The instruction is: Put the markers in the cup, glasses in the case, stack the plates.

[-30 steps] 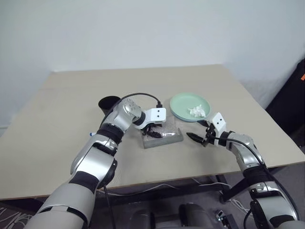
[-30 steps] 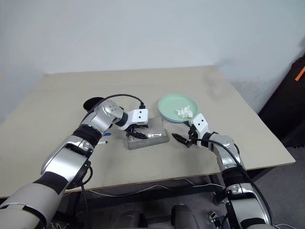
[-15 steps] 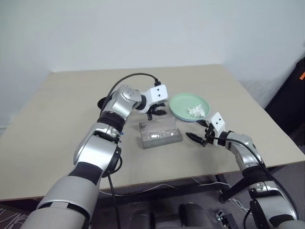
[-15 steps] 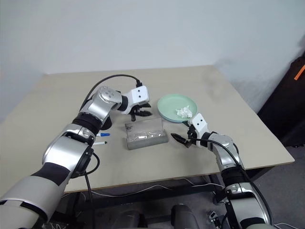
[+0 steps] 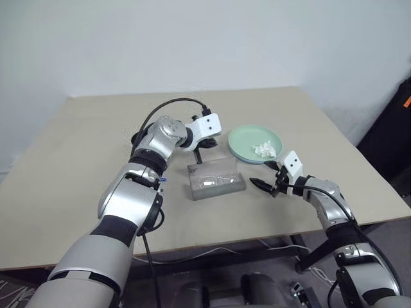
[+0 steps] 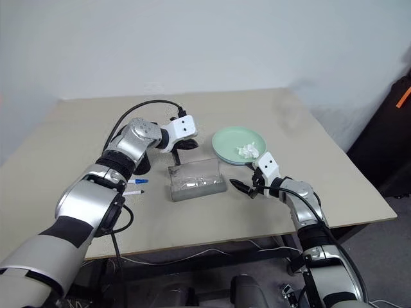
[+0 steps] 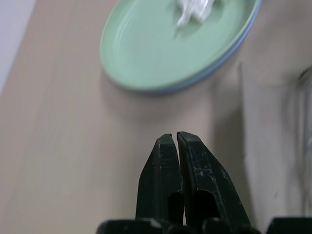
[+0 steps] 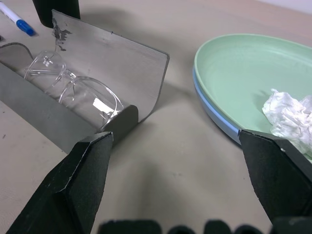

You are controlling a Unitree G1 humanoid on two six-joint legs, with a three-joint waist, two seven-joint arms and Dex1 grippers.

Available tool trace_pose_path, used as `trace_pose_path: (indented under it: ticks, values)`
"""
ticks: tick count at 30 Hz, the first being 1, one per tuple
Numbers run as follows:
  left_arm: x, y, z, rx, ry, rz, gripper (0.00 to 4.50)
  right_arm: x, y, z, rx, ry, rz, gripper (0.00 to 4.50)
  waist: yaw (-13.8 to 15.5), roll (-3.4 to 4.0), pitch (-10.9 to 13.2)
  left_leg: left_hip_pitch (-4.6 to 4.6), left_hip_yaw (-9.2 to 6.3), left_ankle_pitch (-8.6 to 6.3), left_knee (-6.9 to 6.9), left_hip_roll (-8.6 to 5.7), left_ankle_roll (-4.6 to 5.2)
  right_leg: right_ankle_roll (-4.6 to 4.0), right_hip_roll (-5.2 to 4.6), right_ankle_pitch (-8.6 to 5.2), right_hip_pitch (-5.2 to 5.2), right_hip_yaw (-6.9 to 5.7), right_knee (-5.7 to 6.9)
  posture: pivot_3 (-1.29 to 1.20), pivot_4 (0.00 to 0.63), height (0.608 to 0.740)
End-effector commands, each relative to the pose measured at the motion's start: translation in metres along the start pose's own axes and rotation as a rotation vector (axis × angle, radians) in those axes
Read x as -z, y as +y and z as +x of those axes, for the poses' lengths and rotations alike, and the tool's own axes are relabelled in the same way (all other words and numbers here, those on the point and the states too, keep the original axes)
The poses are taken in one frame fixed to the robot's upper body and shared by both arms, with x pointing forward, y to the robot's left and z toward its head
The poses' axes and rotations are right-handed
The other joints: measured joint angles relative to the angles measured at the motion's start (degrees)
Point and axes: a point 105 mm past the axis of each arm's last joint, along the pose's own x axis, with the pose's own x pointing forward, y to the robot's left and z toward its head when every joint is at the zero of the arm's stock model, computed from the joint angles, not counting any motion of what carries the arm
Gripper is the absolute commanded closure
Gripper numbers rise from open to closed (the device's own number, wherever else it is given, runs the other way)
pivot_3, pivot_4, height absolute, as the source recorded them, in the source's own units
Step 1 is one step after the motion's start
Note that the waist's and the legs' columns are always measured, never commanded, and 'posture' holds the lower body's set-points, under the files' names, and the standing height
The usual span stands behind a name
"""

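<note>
A: Two markers (image 6: pixel 133 192) at far left, flat on the table (image 5: pixel 77 147), side by side, not yet in the cup (image 6: pixel 142 165). Light and stiff by the look, with smooth round barrels, so likely to roll or squirt out of a pinch.

B: Best taken across the middle of the barrel, one at a time, jaws square to it. And the cup?

A: Just beside the markers, standing, mostly hidden behind the left arm (image 5: pixel 151 163). Probably light plastic, easily tipped by a knock at the rim. Safer to drop the markers in from above.

B: Left gripper (image 7: pixel 173 141)?

A: Clenched on nothing, fingers (image 7: pixel 163 165) pressed together. Hovering over bare table behind the case (image 5: pixel 216 179), pointed toward the plates (image 5: pixel 239 138).

B: Then the case itself.

A: Mid-table, lid (image 8: pixel 117 63) standing open, glasses (image 8: pixel 73 85) lying inside. Clear frame, thin arms, surely fragile, so no pressing on the lenses. Lid apparently stiff and hinged, best pushed at its free edge to close.

B: Further right?

A: Plates already stacked, green on blue, with crumpled white paper (image 8: pixel 287 114) on top. Rigid and slick, seemingly needing no more handling.

B: Right gripper (image 8: pixel 174 135)?

A: Spread wide, empty, low over the table between case and plates.
</note>
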Motion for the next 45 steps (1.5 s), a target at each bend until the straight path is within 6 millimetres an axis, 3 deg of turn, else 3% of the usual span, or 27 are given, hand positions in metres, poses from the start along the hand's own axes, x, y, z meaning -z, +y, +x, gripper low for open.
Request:
trace_pose_path:
  ticks: [1, 4, 15, 19, 26, 29, 34, 45]
  values:
    - [-0.003, 0.008, -0.004, -0.036, 0.010, 0.057, 4.47, -0.021, -0.004, 0.002, 0.004, -0.063, -0.038, 0.04, 0.0, -0.01, 0.0, -0.02, 0.00, 0.00, 0.00, -0.01, 0.00, 0.00, -0.01, 0.00, 0.00, 0.00, -0.01, 0.00, 0.000, 0.720]
    - [0.012, 0.001, -0.001, -0.023, 0.062, 0.072, 4.47, -0.028, -0.004, 0.001, 0.002, -0.081, -0.047, 0.04, 0.0, -0.02, 0.0, -0.05, 0.00, -0.01, 0.00, -0.06, 0.01, 0.01, -0.04, 0.00, 0.01, 0.00, -0.03, 0.00, 0.000, 0.720]
    - [0.013, 0.001, 0.000, -0.024, 0.063, 0.076, 4.47, -0.028, -0.004, 0.001, 0.003, -0.080, -0.047, 0.04, 0.0, -0.03, 0.0, -0.05, 0.01, -0.01, 0.00, -0.06, 0.01, 0.02, -0.04, 0.01, 0.00, -0.01, -0.02, 0.00, 0.000, 0.720]
    - [0.031, -0.014, 0.005, 0.019, 0.118, 0.116, 4.47, -0.048, 0.002, -0.007, -0.067, -0.151, -0.020, 0.04, 0.0, -0.02, 0.0, -0.05, -0.01, -0.01, 0.00, -0.06, 0.01, 0.02, -0.03, 0.01, 0.00, -0.01, -0.01, 0.00, 0.000, 0.720]
    - [0.031, -0.014, 0.005, 0.019, 0.118, 0.120, 4.47, -0.049, 0.003, -0.008, -0.070, -0.148, -0.012, 0.04, 0.0, -0.07, 0.0, -0.05, 0.00, -0.01, 0.01, -0.05, 0.01, 0.02, -0.04, 0.02, 0.01, -0.03, 0.00, 0.00, 0.000, 0.720]
    - [0.046, -0.026, 0.009, 0.038, 0.155, 0.113, 4.47, -0.055, 0.010, -0.011, -0.118, -0.161, -0.024, 0.04, 0.0, -0.07, 0.0, -0.06, -0.01, -0.01, 0.02, -0.06, 0.01, 0.03, -0.05, 0.02, 0.00, -0.03, -0.02, 0.00, 0.000, 0.720]
    - [0.053, -0.064, 0.003, 0.332, 0.102, 0.022, 4.47, -0.064, 0.012, -0.011, -0.130, -0.186, -0.035, 0.04, 0.0, -0.08, 0.0, -0.04, 0.04, -0.02, 0.01, -0.03, 0.00, 0.02, -0.03, 0.02, -0.01, -0.03, 0.00, 0.00, 0.000, 0.720]
    - [0.041, -0.075, -0.010, 0.461, 0.001, -0.006, 4.47, -0.066, 0.012, -0.011, -0.135, -0.193, -0.038, 0.04, 0.0, -0.08, 0.0, -0.05, 0.00, -0.02, 0.04, -0.01, 0.02, 0.01, -0.05, 0.01, 0.01, -0.04, 0.00, 0.00, 0.000, 0.720]
